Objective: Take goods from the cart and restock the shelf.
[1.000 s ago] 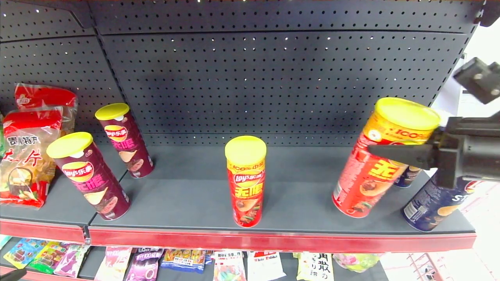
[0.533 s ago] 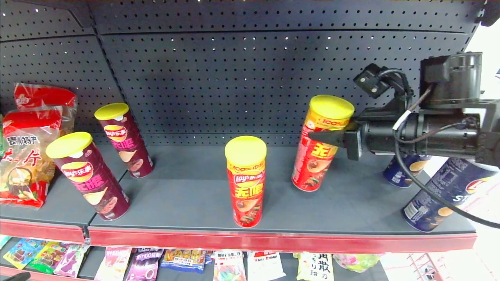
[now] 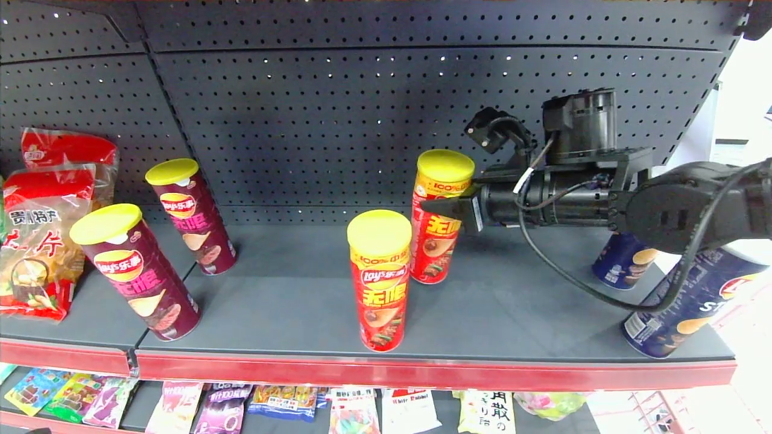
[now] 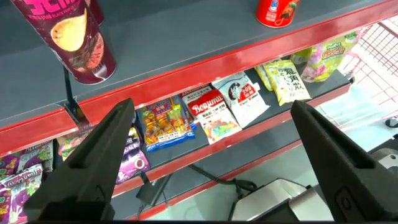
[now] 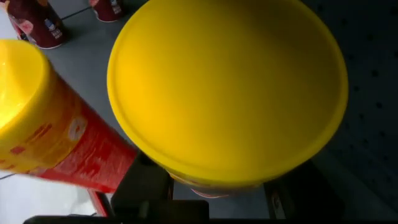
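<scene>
Gripping a red chip can (image 3: 433, 250) high on its wall, just under the lid, the right gripper (image 3: 447, 207) has its dark jaws closed on the cylinder. The can stands upright near the middle of the shelf (image 3: 289, 295), toward the back edge. Whether its base touches the deck cannot be told.

The yellow lid (image 5: 227, 87) is a smooth, round plastic disc with a raised rim. A second red can (image 3: 379, 283), same shape and lid, stands just in front, close to the glossy red front lip (image 3: 422, 372).

- Left gripper (image 4: 211, 106): black wedge-shaped fingers spread wide, nothing between them, hanging before the lower tier of flat foil packets (image 4: 214, 112).
- Two maroon cans (image 3: 136, 271) stand toward the left end, one near the front, one near the back.
- Two blue cans (image 3: 687, 301) stand at the right end.
- Crinkled clear snack bags (image 3: 42, 241) lie at the far left.
- A matte perforated metal pegboard (image 3: 362, 132) backs it all.
</scene>
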